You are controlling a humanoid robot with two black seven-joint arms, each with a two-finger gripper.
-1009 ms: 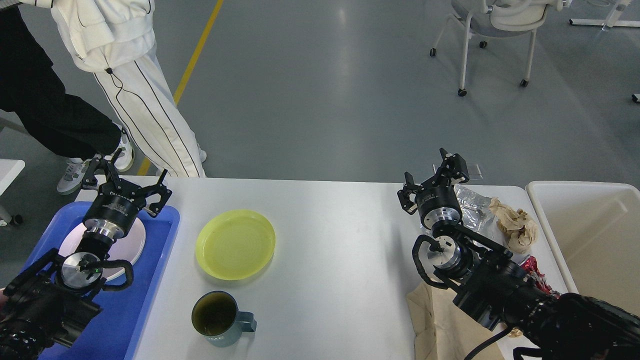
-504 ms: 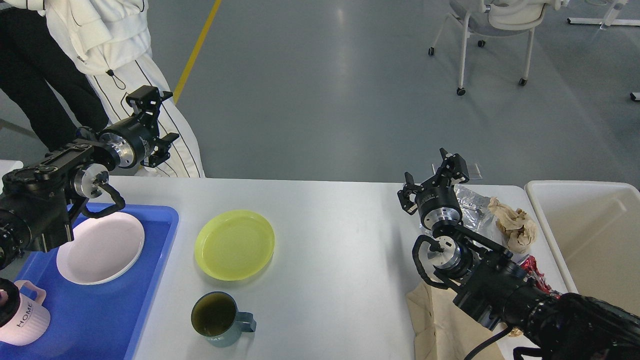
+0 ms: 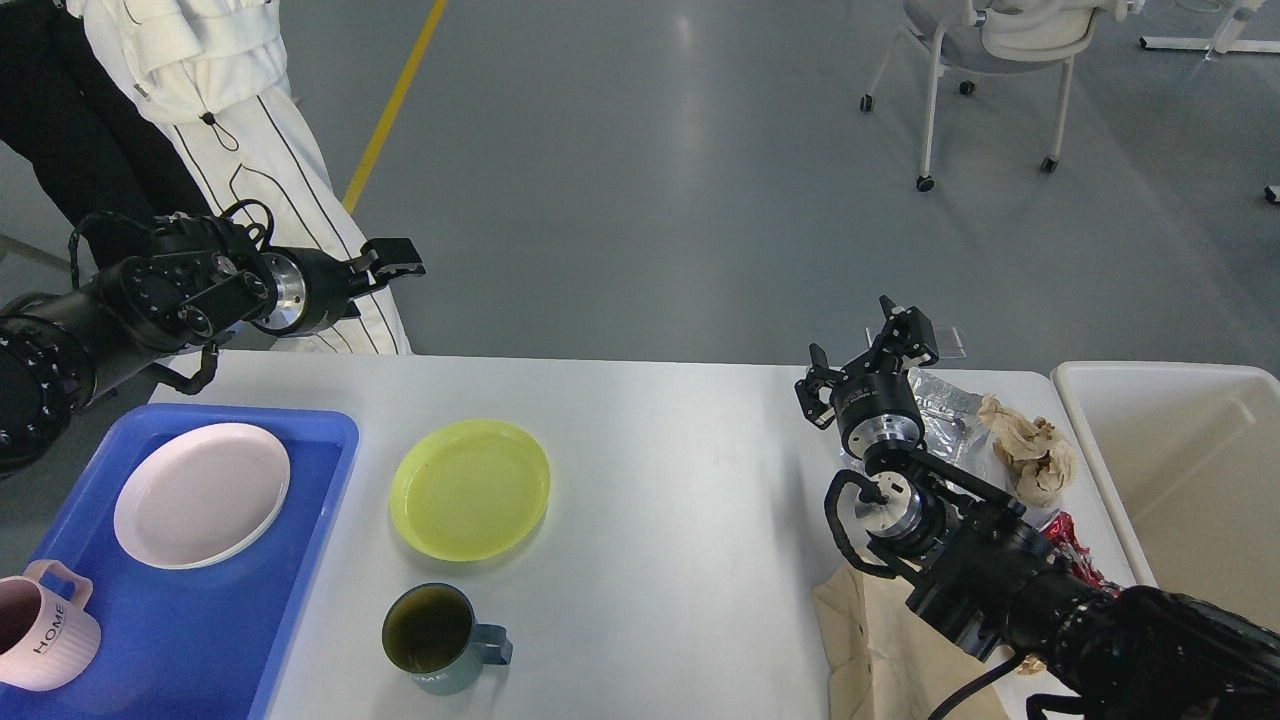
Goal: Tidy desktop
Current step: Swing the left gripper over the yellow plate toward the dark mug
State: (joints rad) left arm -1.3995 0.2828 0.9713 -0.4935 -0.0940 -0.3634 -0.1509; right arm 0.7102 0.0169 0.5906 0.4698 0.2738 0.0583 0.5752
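The white-grey desktop (image 3: 660, 470) holds a yellow plate (image 3: 470, 488), a dark teal mug (image 3: 435, 628), a silver foil wrapper (image 3: 948, 405), a crumpled brown paper (image 3: 1032, 452), a red wrapper (image 3: 1076, 556) and a beige paper sheet (image 3: 880, 640). My left gripper (image 3: 385, 268) hangs in the air beyond the table's back left edge, pointing right, open and empty. My right gripper (image 3: 868, 345) is open and empty, just left of the foil wrapper near the back edge.
A blue tray (image 3: 210, 620) at the left holds a pale pink plate (image 3: 202, 493) and a pink mug (image 3: 40, 622). A cream bin (image 3: 1180, 470) stands at the right. People (image 3: 240, 130) stand behind the left corner. A chair (image 3: 990, 50) stands far back.
My left arm has lifted off the pale plate on the tray and swung up, back and to the right past the table edge. The pink mug has come into view. The right arm has not moved.
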